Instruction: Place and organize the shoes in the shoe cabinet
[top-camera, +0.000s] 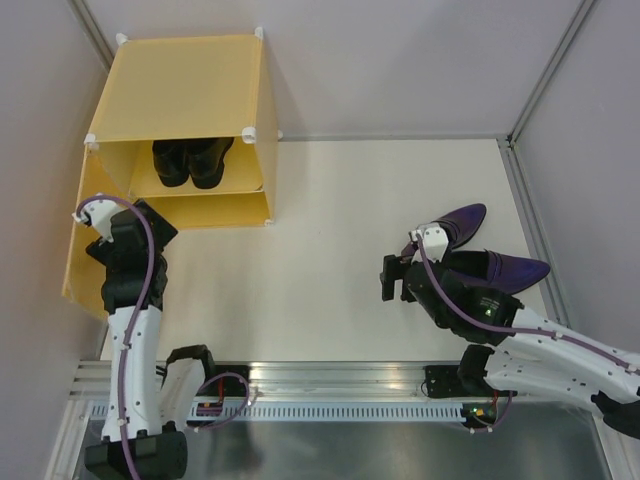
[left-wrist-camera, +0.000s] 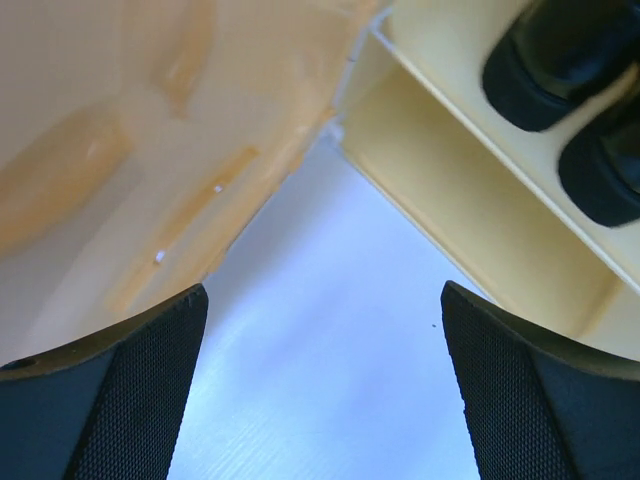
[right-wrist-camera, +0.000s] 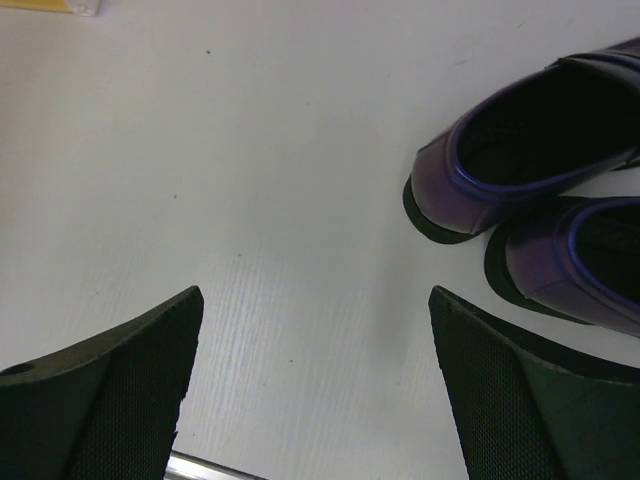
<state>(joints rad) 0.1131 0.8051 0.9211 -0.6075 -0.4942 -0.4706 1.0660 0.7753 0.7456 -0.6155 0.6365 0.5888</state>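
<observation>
The yellow-orange shoe cabinet (top-camera: 185, 75) stands at the far left with its door (top-camera: 78, 260) swung open. The black pair (top-camera: 190, 160) sits on its inner shelf; the heels show in the left wrist view (left-wrist-camera: 575, 75). The purple pair (top-camera: 480, 250) lies on the table at the right, its heels showing in the right wrist view (right-wrist-camera: 520, 165). My left gripper (top-camera: 92, 212) is open and empty between the door and the cabinet's front. My right gripper (top-camera: 392, 277) is open and empty, just left of the purple heels.
The white table (top-camera: 330, 270) ends at a metal rail (top-camera: 330, 378) along the near edge. Grey walls enclose the back and both sides. The cabinet's lower compartment (left-wrist-camera: 480, 200) holds nothing that shows.
</observation>
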